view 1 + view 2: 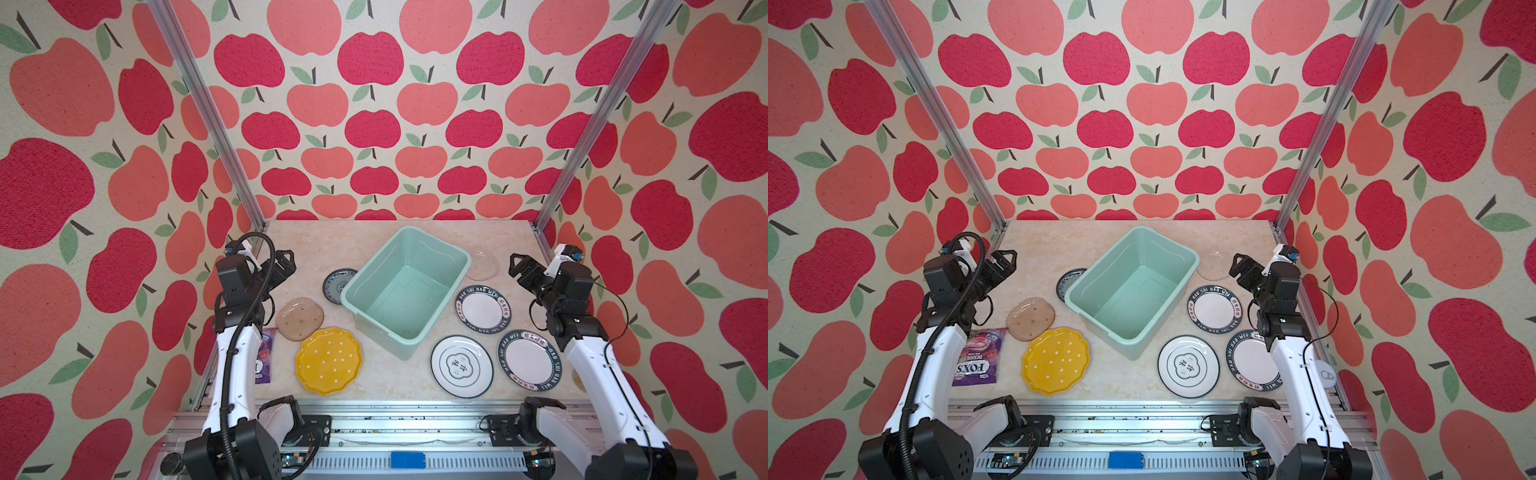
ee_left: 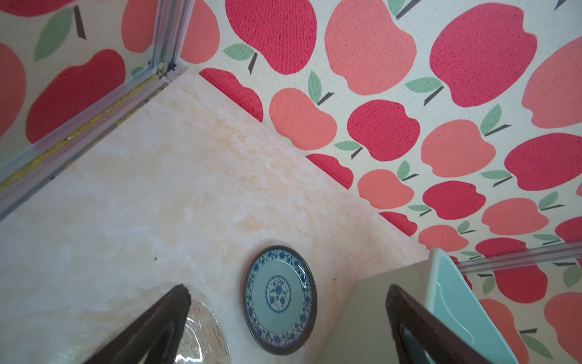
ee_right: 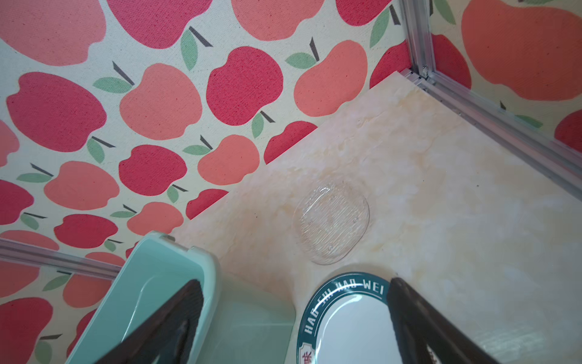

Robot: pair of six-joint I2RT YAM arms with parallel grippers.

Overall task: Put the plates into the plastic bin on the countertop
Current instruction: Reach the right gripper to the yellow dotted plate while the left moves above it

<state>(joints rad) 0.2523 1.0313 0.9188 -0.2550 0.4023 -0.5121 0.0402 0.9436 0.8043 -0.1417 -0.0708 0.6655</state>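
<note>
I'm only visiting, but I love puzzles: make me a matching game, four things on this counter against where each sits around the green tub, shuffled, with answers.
Things: 1 yellow dotted plate; 2 small blue-patterned plate; 3 clear glass plate; 4 purple candy bag.
Places: A right of the green tub, toward the back; B farthest left of all four; C left of the tub, toward the front; D close by the tub's left side, toward the back.
Pairs: 1-C, 2-D, 3-A, 4-B.

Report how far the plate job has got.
Done: nothing; the plastic bin is empty. In hand: nothing; the left pincer and right pincer hover open. Left: every plate on the countertop, from the yellow plate to the clear glass plate.
</note>
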